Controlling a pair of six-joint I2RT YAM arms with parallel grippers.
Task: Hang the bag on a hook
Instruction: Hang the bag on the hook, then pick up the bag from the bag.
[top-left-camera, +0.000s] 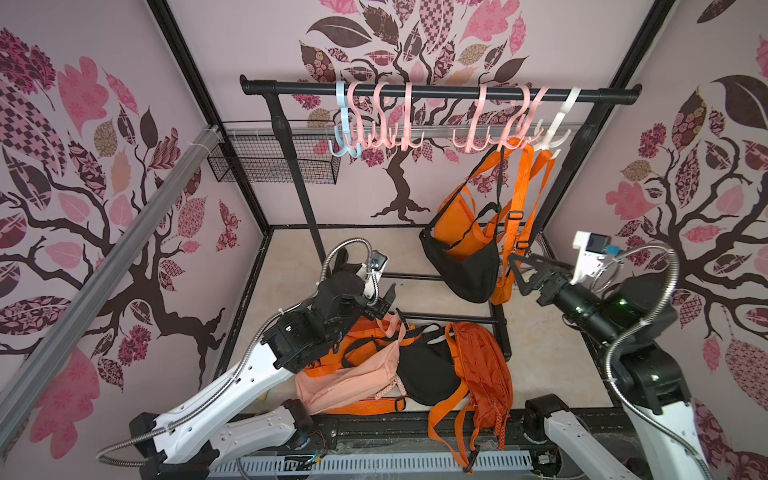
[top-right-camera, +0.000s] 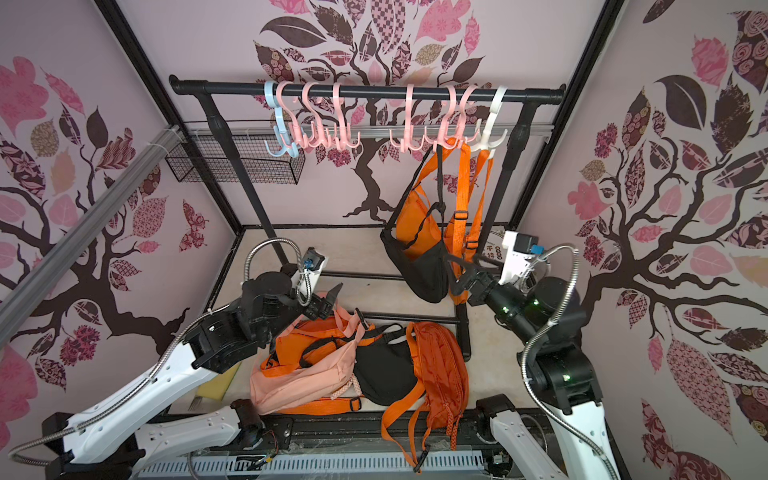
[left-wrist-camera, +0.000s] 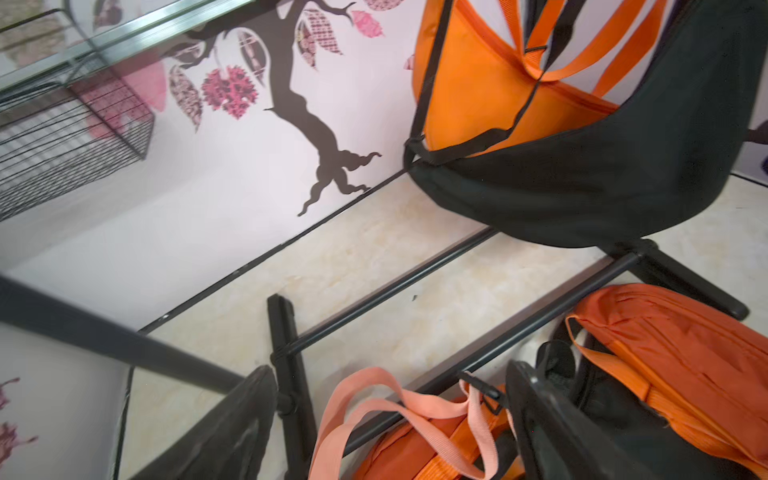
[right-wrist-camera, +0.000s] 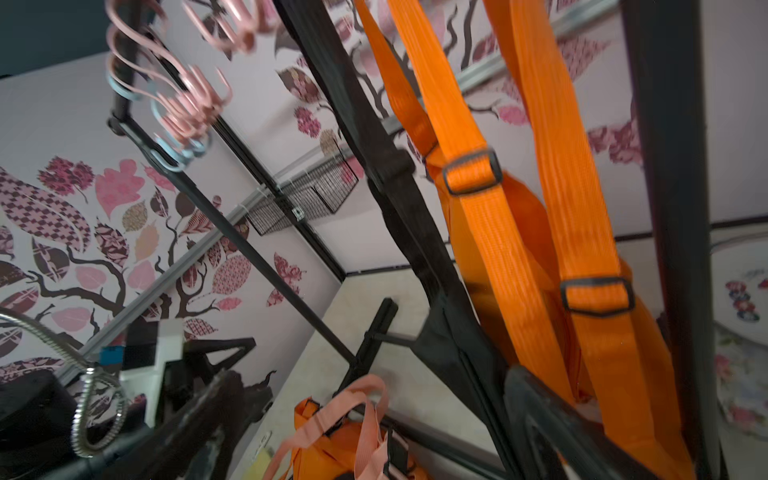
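A black and orange bag (top-left-camera: 461, 253) (top-right-camera: 419, 262) hangs by its black strap from a pink hook (top-left-camera: 505, 139) on the black rail (top-left-camera: 436, 89). Orange straps (top-left-camera: 521, 195) beside it hang from that hook and a white hook (top-left-camera: 555, 133). My right gripper (top-left-camera: 521, 272) (right-wrist-camera: 374, 415) stands open just right of the hanging bag, holding nothing. My left gripper (top-left-camera: 380, 305) (left-wrist-camera: 395, 419) is open over the pile on the floor; a pink bag's (top-left-camera: 353, 376) loose strap (left-wrist-camera: 374, 399) lies between its fingers, not pinched.
On the floor lie the pink bag, a black bag (top-left-camera: 428, 370) and an orange bag (top-left-camera: 478, 361). Free pink hooks (top-left-camera: 390, 133) and a blue hook (top-left-camera: 345, 133) hang further left. A wire basket (top-left-camera: 274, 160) is fixed to the back wall. The rack's floor bars (top-left-camera: 453, 320) cross behind the pile.
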